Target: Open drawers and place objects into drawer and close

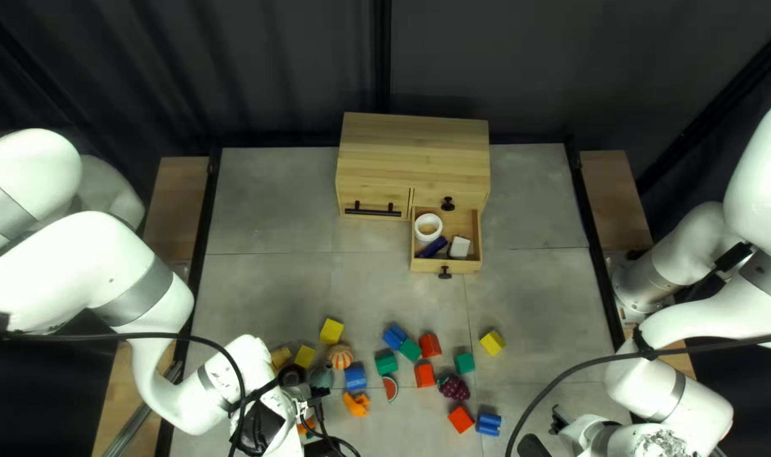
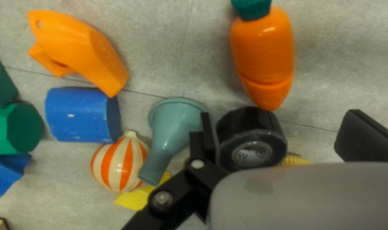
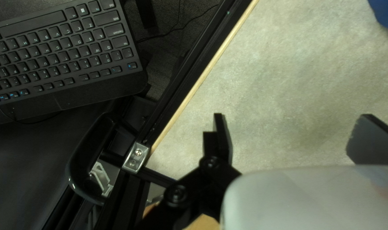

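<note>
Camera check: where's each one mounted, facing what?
Top left: above near edge, slanting down at grey table; white left arm and right arm show.
Left wrist: looks along black left pincer at orange toy carrot.
Right wrist: along black right pincer, toward table edge, black keyboard.
Top left and left wrist share orange-and-white striped ball.

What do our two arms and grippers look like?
Left arm and right arm: rounded white segments, grey bands at joints, each with a black cable running over it. Left gripper and right gripper: flat black fingers, black links, round metal bolts.
</note>
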You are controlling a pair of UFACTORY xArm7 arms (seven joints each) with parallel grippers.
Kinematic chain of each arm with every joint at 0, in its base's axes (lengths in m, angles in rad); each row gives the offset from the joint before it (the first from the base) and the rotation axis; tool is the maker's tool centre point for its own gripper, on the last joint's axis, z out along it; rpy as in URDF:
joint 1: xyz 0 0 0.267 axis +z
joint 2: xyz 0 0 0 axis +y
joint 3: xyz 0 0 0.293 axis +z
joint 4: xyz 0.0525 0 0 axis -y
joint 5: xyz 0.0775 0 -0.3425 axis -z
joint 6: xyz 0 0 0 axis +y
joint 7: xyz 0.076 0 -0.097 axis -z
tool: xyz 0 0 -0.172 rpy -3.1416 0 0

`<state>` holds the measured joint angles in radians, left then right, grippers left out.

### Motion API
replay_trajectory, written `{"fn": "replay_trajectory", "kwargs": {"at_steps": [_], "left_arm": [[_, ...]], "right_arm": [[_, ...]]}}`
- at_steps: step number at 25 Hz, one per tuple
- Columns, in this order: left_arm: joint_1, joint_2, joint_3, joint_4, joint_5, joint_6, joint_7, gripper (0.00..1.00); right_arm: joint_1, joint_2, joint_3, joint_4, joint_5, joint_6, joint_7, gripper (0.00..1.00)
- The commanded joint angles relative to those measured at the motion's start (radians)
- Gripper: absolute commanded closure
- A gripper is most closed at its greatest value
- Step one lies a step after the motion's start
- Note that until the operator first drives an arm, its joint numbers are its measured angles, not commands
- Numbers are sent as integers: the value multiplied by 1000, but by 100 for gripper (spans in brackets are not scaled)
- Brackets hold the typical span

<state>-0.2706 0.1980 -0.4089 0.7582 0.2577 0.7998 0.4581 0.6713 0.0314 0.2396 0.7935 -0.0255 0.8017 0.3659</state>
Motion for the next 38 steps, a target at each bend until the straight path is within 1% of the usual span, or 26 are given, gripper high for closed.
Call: {"fn": "replay_trajectory", "kwargs": {"at_steps": [1, 12, 24, 25, 26, 27, 28, 31, 32, 36, 38], "left_arm": [[10, -7, -3, -11, -19, -2, 29, 0], [34, -33, 1, -56, -44, -21, 79, 0], [38, -47, 7, -86, -45, -50, 57, 0], [38, -47, 8, -86, -43, -51, 53, 8], [37, -47, 8, -86, -42, -50, 51, 31], [37, -46, 8, -85, -40, -50, 49, 92], [35, -44, 9, -84, -35, -49, 45, 100], [31, -39, 10, -69, -22, -35, 37, 100], [31, -45, 8, -57, -25, -14, 40, 100], [33, -91, 6, -8, -58, 82, 56, 100], [36, -134, 8, 38, -84, 166, 66, 100]], "right_arm": [[0, 0, 0, 0, 0, 0, 0, 0], [0, 0, 0, 0, 0, 0, 0, 0], [0, 0, 0, 0, 0, 0, 0, 0], [0, 0, 0, 0, 0, 0, 0, 0], [0, 0, 0, 0, 0, 0, 0, 0], [0, 0, 0, 0, 0, 0, 0, 0], [0, 0, 0, 0, 0, 0, 0, 0], [0, 0, 0, 0, 0, 0, 0, 0], [0, 0, 0, 0, 0, 0, 0, 0], [0, 0, 0, 0, 0, 0, 0, 0], [0, 0, 0, 0, 0, 0, 0, 0]]}}
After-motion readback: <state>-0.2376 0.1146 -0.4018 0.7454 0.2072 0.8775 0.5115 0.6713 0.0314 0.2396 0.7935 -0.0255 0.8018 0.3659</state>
